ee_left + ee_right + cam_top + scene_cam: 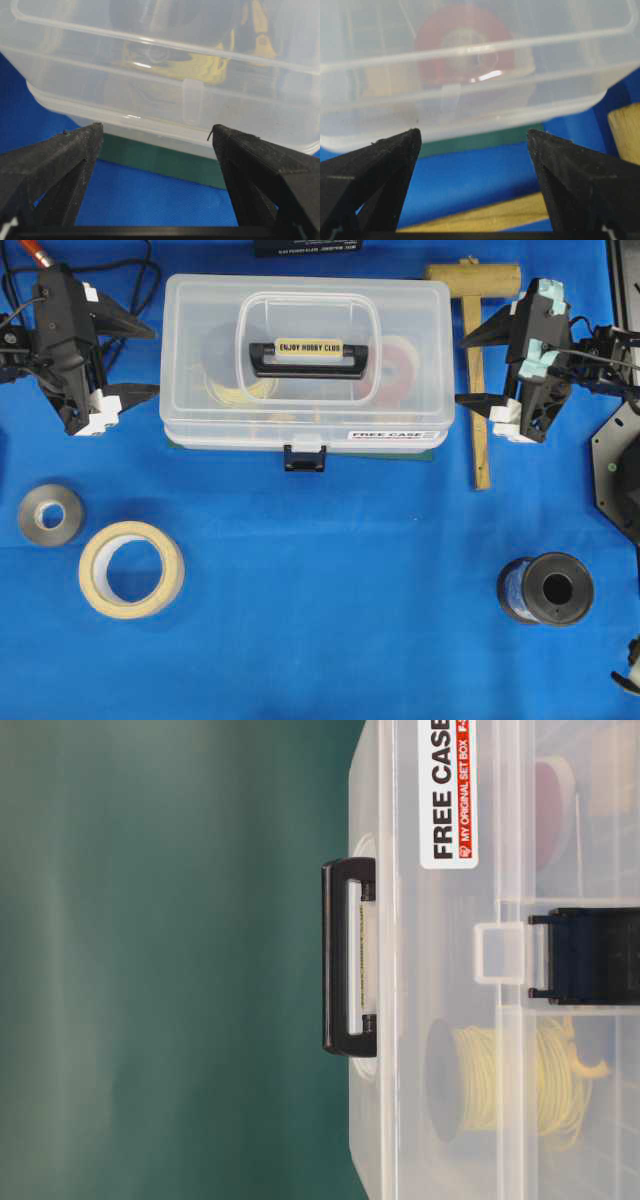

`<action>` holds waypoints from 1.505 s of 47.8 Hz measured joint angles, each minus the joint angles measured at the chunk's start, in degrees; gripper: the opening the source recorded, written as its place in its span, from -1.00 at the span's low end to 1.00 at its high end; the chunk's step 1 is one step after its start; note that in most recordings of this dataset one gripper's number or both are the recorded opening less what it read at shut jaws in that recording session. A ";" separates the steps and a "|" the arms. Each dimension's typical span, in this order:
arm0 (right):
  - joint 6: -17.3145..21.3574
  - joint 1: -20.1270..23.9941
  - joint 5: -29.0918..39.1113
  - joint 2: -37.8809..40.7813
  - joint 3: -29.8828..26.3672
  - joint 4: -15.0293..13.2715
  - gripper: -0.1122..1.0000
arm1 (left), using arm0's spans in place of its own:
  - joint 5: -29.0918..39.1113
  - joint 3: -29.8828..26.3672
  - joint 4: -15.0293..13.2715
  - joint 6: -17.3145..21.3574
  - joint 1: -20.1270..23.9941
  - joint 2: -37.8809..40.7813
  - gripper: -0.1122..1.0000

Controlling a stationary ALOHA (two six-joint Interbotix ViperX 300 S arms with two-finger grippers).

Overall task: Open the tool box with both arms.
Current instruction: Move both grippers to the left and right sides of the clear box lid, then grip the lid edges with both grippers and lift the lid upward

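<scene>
Clear plastic tool box [305, 360], lid shut, lies between left gripper [148, 360] and right gripper [466, 370]; both spread wide, empty, just beside its ends.

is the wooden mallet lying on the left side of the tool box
No, in the overhead view the wooden mallet lies to the right of the tool box, near the right pincer.

Clear plastic tool box [306, 360], lid shut, flat on blue cloth at upper centre. Black handle [309, 357] with cream label standing up from lid. Dark latch [304, 457] hanging open at front edge.
</scene>
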 measured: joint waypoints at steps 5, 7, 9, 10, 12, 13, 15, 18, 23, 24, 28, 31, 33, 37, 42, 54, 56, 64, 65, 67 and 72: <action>-0.09 -0.09 -1.05 0.44 -0.09 0.00 0.70 | 0.00 -0.18 0.00 -0.09 0.18 0.62 0.78; -0.09 0.00 -1.41 0.53 -0.09 0.00 0.70 | 0.00 -0.18 0.00 -0.09 0.18 0.70 0.78; -0.09 0.00 -1.67 0.62 -0.09 0.00 0.70 | 0.00 -0.18 0.00 -0.09 0.18 0.79 0.78; -0.09 -0.09 -1.67 0.62 -0.09 -0.09 0.70 | 0.00 -0.18 0.00 -0.09 0.18 0.79 0.78; -0.09 0.00 -1.76 0.62 -0.09 -0.09 0.70 | 0.00 -0.18 0.00 -0.09 0.18 0.79 0.78; -0.09 -0.09 -1.85 0.62 -0.09 -0.09 0.70 | 0.00 -0.18 0.00 -0.09 0.18 0.79 0.78; -0.18 0.00 -1.85 0.62 -0.09 -0.09 0.70 | -0.09 -0.18 0.00 -0.09 0.18 0.70 0.78; -0.09 0.00 -1.85 0.70 -0.09 -0.18 0.70 | -0.09 -0.18 0.00 -0.09 0.18 0.44 0.78; -0.09 -0.09 -1.85 0.62 -0.09 -0.18 0.70 | 0.00 -0.18 0.00 -0.09 0.18 -0.18 0.78; -0.09 0.00 -1.85 0.53 -0.09 -0.09 0.70 | 0.00 -0.18 0.00 -0.09 0.18 -0.35 0.78; -0.09 -0.09 -1.76 0.09 -0.35 -0.18 0.70 | 0.00 -0.18 0.00 -0.18 0.18 -1.05 0.78; -0.09 0.00 -1.76 -0.53 -0.44 -0.18 0.70 | 0.09 -0.18 0.00 -0.18 0.26 -2.11 0.78; -0.09 0.00 -1.58 -0.97 -0.53 -0.09 0.70 | 0.18 -0.18 0.00 -0.18 0.26 -2.72 0.77; -0.09 0.00 -0.70 -2.29 -0.97 -0.18 0.70 | 0.44 -0.18 0.09 -0.18 0.35 -4.39 0.77; -0.09 -0.09 0.70 -4.04 -1.49 -0.18 0.70 | 0.79 -0.18 0.00 -0.18 0.35 -7.03 0.77; -0.18 -0.09 1.58 -8.44 -1.85 -0.26 0.70 | 0.79 -0.18 0.00 -0.18 0.44 -10.81 0.77; -0.09 -0.09 1.58 -8.96 -1.85 -0.26 0.70 | 0.79 -0.18 0.00 -0.18 0.44 -10.72 0.77; -0.18 -0.09 1.58 -9.76 -1.85 -0.26 0.70 | 0.79 -0.35 0.00 -0.18 0.97 -10.20 0.77; -0.18 -0.09 1.67 -9.84 -1.85 -0.18 0.70 | 0.70 -0.35 0.00 -0.18 1.05 -10.11 0.77; -0.18 -0.09 1.58 -9.84 -1.93 -0.26 0.70 | 0.79 -0.35 0.00 -0.26 1.14 -10.11 0.77; -0.18 -0.09 1.58 -9.93 -2.29 -0.18 0.70 | 0.79 -0.70 0.09 -0.18 1.76 -10.02 0.77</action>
